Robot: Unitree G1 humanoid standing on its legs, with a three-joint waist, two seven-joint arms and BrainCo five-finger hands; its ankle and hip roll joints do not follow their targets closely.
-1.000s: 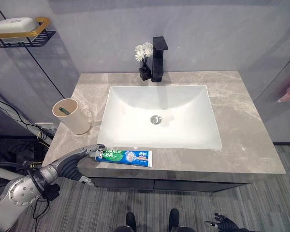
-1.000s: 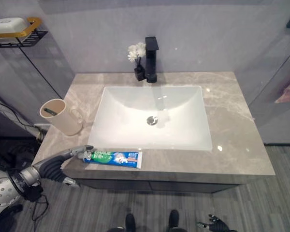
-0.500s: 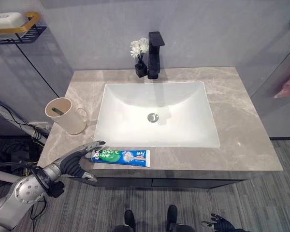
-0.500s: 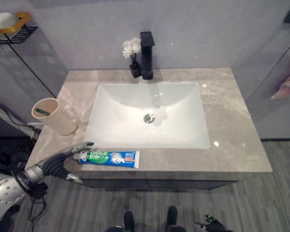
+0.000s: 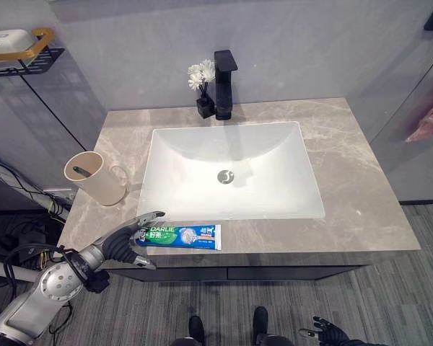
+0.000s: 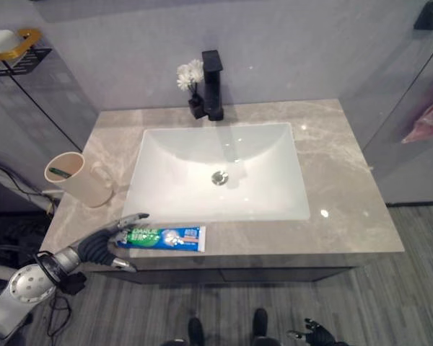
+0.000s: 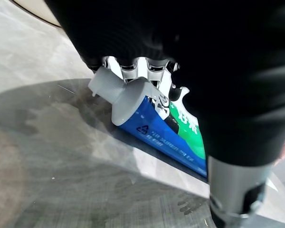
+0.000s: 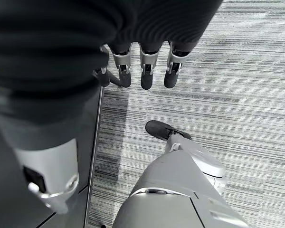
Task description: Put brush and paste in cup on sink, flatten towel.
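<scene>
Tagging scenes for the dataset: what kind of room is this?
Most likely a bathroom or a mock-up of one: a white sink basin set in a grey marble-look counter, a black faucet at the back, and a toothpaste tube near a beige cup.

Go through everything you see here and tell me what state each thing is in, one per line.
toothpaste: lying flat on the counter's front edge, capped
left hand: open, fingers at the tube's cap end
right hand: hanging low over the floor, open, holding nothing
cup: upright, something dark and green inside
sink basin: dry, faucet off
</scene>
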